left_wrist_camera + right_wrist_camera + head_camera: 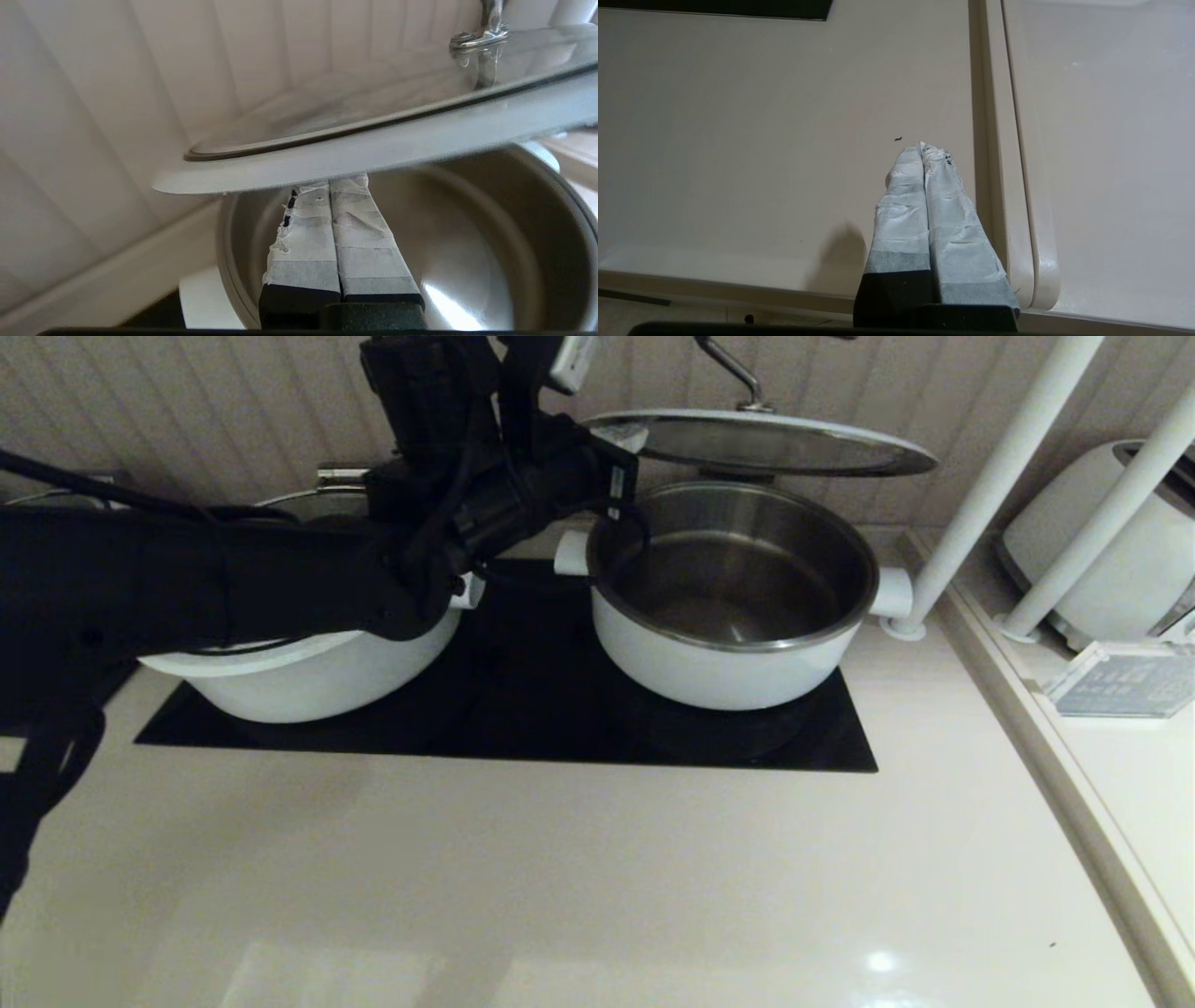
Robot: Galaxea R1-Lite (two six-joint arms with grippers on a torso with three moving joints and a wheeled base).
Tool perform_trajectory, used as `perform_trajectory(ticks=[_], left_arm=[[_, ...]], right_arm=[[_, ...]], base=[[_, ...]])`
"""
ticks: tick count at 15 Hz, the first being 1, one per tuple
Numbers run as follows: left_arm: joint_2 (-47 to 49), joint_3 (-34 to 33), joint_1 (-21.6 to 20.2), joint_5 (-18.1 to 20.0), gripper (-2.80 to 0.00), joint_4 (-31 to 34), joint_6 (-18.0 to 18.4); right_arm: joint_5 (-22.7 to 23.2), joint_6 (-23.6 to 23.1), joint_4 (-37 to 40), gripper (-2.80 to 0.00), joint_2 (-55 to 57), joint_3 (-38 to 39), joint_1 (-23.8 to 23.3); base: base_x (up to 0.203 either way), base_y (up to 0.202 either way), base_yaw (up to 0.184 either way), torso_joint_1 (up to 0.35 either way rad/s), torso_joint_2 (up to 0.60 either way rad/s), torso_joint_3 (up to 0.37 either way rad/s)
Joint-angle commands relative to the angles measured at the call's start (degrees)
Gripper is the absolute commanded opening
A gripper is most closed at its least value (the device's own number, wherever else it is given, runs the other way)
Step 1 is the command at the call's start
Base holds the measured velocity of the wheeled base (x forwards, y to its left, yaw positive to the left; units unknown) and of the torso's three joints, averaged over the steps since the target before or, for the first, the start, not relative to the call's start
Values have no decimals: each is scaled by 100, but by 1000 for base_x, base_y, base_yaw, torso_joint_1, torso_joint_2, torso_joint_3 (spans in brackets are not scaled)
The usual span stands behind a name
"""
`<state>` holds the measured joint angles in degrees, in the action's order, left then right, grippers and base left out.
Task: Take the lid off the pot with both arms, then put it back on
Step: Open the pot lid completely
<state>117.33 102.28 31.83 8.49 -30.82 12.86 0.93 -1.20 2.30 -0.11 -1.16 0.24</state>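
— While the lid [761, 441] hangs tilted above the open pot [733, 593], what matters?
— Level it. The left pincer [329, 186], pressed together, props its rim from beneath; ease down centred.
— Obstacles?
— A second pot [308, 672] beside its arm. The right pincer [923, 148], also pressed together, idles over bare surface [761, 140].

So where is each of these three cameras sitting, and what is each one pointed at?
Head view: on the robot's head, looking down at the hob, the open pot and the raised lid; the black left arm shows.
Left wrist view: behind the left gripper, whose shut taped fingers reach under the lid's rim, above the pot.
Right wrist view: behind the shut right gripper, facing bare counter, apart from the pots.
Head and left wrist views share lid and pot.
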Motion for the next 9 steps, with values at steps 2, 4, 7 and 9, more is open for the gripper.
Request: perform_trajectory(ticks=[2,4,7,9], left_arm=[[88,161,-1,3,-280,-30,23],[97,187,-1,3,-280,-30,23],[115,222,-1,3,-280,-30,23],[141,279,-1,3,-280,-30,23]], right_arm=[[4,-3,-23,-280,11,10,2],[3,2,-282,-280,11,111,2],[-5,6,-292,-280,11,116,2],[-5,-3,-292,-280,11,116,2]], base=[[0,0,0,0,0,0],[0,0,0,0,0,0],[0,0,0,0,0,0],[0,0,0,0,0,0]])
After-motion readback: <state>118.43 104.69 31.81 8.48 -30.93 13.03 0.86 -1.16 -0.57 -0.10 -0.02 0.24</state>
